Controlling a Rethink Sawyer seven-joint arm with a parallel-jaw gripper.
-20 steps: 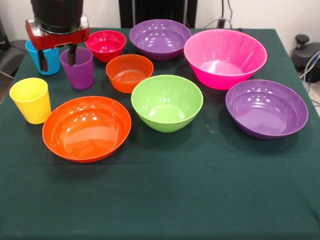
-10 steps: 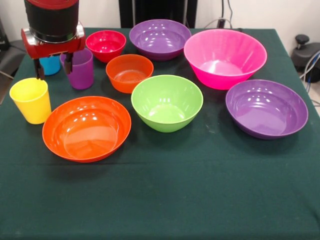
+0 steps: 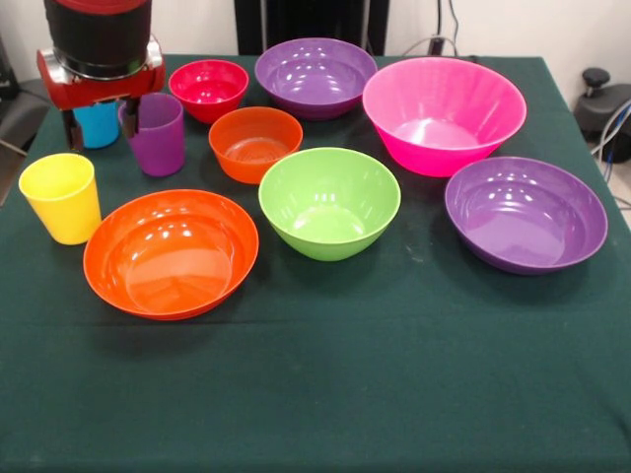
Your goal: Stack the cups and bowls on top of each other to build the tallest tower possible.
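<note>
The gripper [image 3: 99, 120] hangs at the tabletop's [image 3: 325, 394] far left corner with its jaws spread, holding nothing; one finger shows left of the blue cup [image 3: 97, 123] and the other stands right at the rim of the purple cup [image 3: 158, 133]. Nothing is stacked: no tower exists, and all three cups and seven bowls sit singly on the tabletop.

The likeliest trouble is that finger by the purple cup. If the gripper drops or closes from here, it could catch the rim, tip the light tumbler, or shove it toward the small orange bowl [image 3: 255, 143] just beside it. Whether the finger is inside, outside or touching the rim cannot be told.

The blue cup is mostly hidden behind the gripper body, so its seating between the jaws is unclear. The yellow cup [image 3: 61, 197] stands near the left edge, close to the wide orange bowl [image 3: 171, 253]. The red bowl [image 3: 209, 89], far purple bowl [image 3: 315, 77], pink bowl [image 3: 444, 113], green bowl [image 3: 329, 202] and near purple bowl [image 3: 525, 214] are plainly visible. The arm above is cut off.
</note>
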